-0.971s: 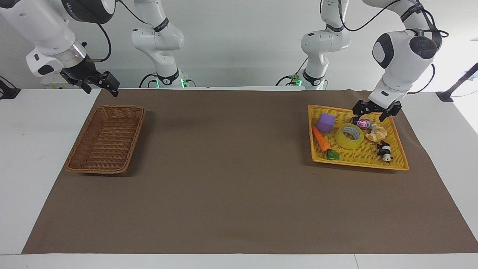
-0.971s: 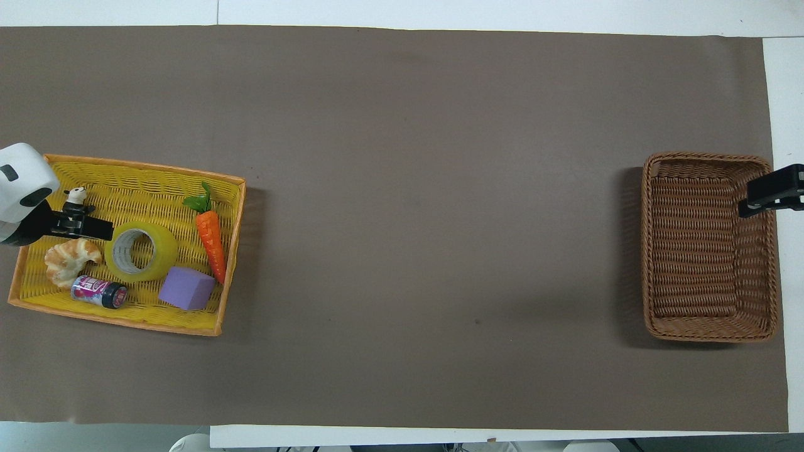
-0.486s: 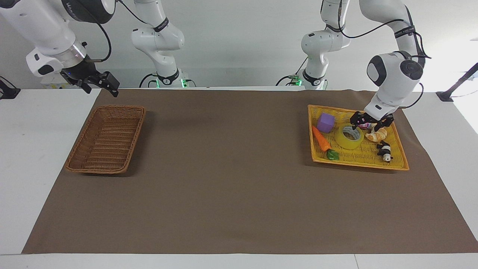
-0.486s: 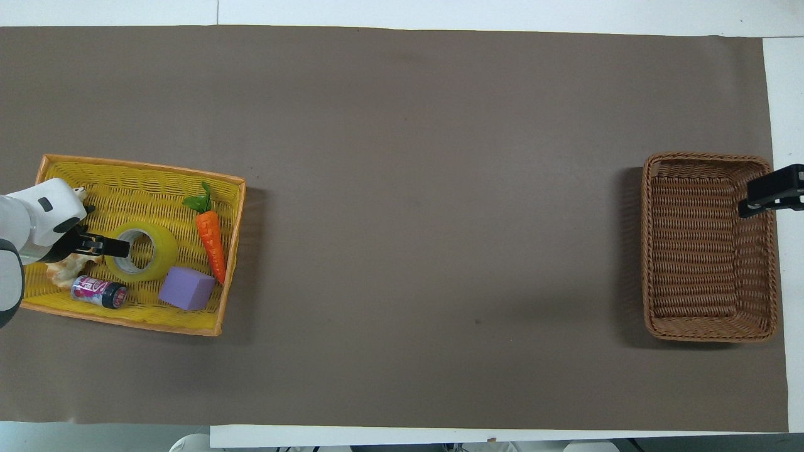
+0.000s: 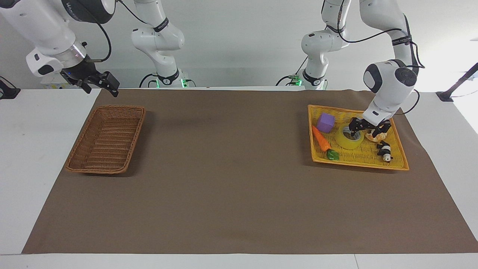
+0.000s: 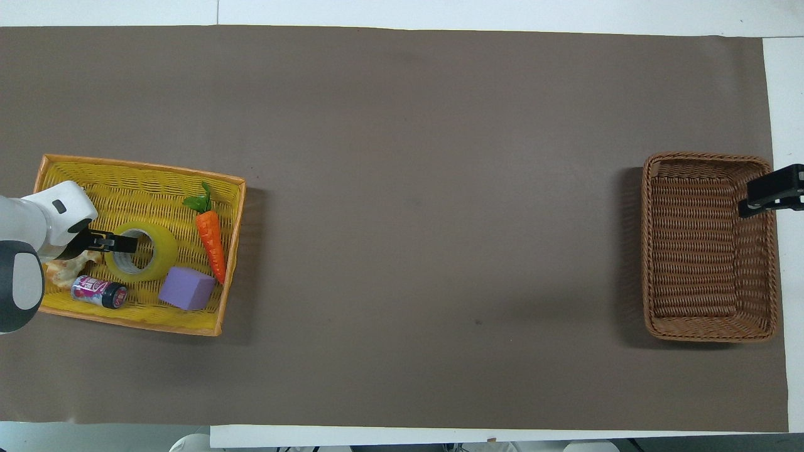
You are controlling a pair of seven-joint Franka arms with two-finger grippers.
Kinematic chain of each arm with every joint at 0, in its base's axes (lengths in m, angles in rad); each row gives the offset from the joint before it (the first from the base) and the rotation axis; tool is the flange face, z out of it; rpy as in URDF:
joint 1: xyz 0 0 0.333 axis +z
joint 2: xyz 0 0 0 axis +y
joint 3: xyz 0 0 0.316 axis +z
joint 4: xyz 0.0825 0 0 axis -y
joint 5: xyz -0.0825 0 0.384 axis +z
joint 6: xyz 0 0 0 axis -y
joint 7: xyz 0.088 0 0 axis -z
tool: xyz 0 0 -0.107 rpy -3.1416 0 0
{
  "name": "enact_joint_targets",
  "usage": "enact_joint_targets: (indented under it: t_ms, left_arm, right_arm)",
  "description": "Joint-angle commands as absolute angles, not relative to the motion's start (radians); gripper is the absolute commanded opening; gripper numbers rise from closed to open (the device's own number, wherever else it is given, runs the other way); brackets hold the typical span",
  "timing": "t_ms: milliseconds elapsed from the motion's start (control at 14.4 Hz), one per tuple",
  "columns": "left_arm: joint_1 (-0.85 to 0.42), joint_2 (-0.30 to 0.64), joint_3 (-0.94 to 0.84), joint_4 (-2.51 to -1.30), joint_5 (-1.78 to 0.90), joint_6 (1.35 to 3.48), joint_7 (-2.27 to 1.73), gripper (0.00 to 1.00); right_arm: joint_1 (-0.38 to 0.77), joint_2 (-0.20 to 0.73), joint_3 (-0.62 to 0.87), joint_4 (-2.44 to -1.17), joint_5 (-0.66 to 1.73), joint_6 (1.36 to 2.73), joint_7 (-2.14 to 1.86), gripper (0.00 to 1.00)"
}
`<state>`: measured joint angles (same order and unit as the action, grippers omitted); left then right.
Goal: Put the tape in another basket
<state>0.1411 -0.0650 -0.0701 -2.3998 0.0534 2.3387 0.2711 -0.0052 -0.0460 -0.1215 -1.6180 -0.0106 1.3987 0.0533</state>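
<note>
Tape (image 5: 349,138): yellow translucent roll with a white core, lying flat in the yellow tray (image 5: 392,162) at the left arm's end of the table. In the tray with it are a purple block (image 5: 326,122) and a carrot (image 5: 321,139) toward the table's middle, a pastry (image 6: 63,269) and a small printed can (image 6: 98,292) toward the table's end, and a black-and-white figurine (image 5: 384,151) farther from the robots.

Left gripper (image 5: 367,131): lowered onto the tape at the side that faces the pastry. Its fingers stand spread, one finger (image 5: 353,127) over the roll's core opening and the other outside the roll's wall by the pastry. The pictures do not show whether the fingers touch the roll.

Brown basket (image 5: 105,139): woven wicker with sloping sides, at the right arm's end of the table, well apart from the tray, on the brown mat (image 5: 231,186).

Right gripper (image 5: 100,84): raised in the air over the basket, waiting. Its fingers are parted.
</note>
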Motion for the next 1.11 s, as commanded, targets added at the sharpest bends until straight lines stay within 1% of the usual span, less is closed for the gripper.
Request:
enact_joint_targets:
  t_ms: [0, 139, 694, 902, 1041]
  left_arm:
    - [0.153, -0.066, -0.072, -2.424, 0.049, 2.368, 0.29, 0.79]
    - [0.155, -0.071, -0.072, -2.43, 0.049, 2.361, 0.29, 0.7]
    - [0.156, -0.064, -0.072, -2.459, 0.048, 2.37, 0.288, 0.67]
    - [0.156, -0.069, -0.072, -2.468, 0.049, 2.368, 0.288, 0.62]
    - [0.156, -0.069, -0.072, -2.471, 0.049, 2.368, 0.288, 0.61]
  right_arm:
    - [-0.012, -0.057, -0.114, -1.621, -0.015, 1.393, 0.043, 1.0]
    - [-0.012, -0.057, -0.114, -1.62, -0.015, 1.393, 0.043, 1.0]
    - [-0.012, -0.057, -0.114, -1.62, -0.015, 1.393, 0.043, 1.0]
    - [-0.012, -0.057, -0.114, -1.621, -0.015, 1.393, 0.043, 1.0]
    - [-0.012, -0.057, -0.114, -1.621, -0.015, 1.393, 0.043, 1.0]
